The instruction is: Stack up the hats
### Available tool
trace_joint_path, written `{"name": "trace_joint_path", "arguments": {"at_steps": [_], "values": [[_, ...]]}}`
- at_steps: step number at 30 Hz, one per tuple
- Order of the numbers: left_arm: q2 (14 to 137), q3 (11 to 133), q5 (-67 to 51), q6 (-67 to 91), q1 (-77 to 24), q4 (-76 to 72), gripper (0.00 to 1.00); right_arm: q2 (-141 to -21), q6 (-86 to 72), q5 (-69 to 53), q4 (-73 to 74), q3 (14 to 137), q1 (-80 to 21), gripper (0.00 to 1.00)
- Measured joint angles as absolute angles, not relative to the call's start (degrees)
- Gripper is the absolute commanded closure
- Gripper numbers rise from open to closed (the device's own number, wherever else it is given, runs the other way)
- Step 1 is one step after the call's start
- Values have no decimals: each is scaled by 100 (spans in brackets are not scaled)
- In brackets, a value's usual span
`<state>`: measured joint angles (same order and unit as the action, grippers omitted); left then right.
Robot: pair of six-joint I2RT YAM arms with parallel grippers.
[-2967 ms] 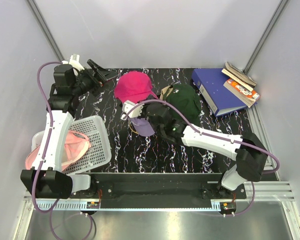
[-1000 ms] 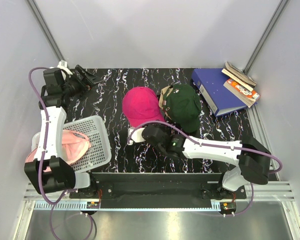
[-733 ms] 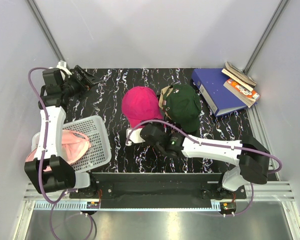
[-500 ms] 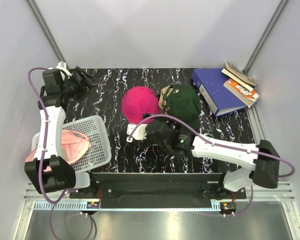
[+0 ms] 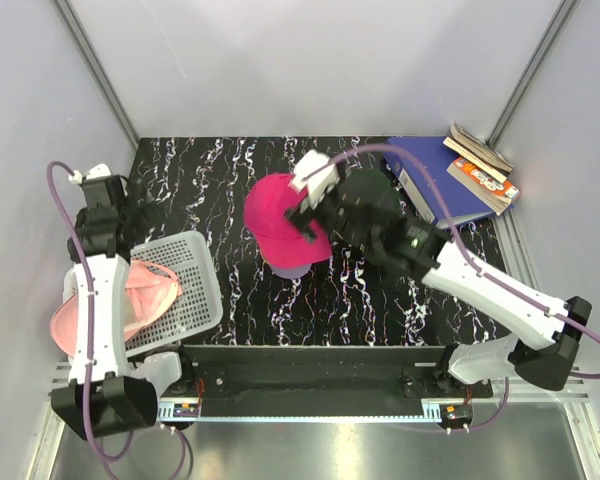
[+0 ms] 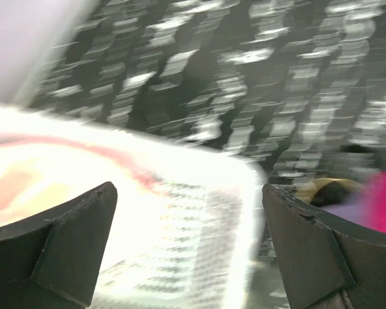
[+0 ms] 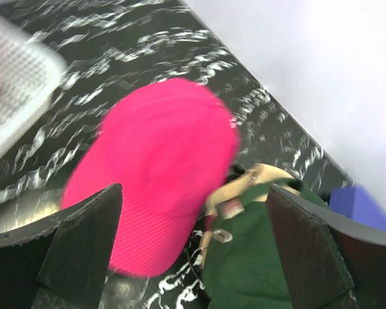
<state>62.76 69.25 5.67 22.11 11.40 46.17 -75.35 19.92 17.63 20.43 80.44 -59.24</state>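
Four hats (image 5: 275, 210), one white mesh basket (image 5: 202, 275), one blue binder (image 5: 460, 202)

Bright even overhead light, wrist views motion-blurred

Lab test cell — plain grey walls (image 5: 280, 60).

Left gripper (image 6: 188, 190) spread wide, right gripper (image 7: 193, 188) likewise — arm outstretched
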Motion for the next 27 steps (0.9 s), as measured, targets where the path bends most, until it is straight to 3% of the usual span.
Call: {"name": "trace_joint_path", "arguments": {"at_steps": [4,9,15,27], "values": [[5795,6390,1612,1767,1308,4976,1,-7752,1245,1323,2091,8475,-4866,0],[5251,5682,2091,1559,2300,5137,1,-7889,738,786,2082,8709,-4003,1],[5089,5347,1776,1389,3927,5022,1,-7905,464,425,2084,8718,-3909,0],[5430,5196,2121,1431,4921,4189,1,-7902,250,150,2086,8718,-3905,0]]}}
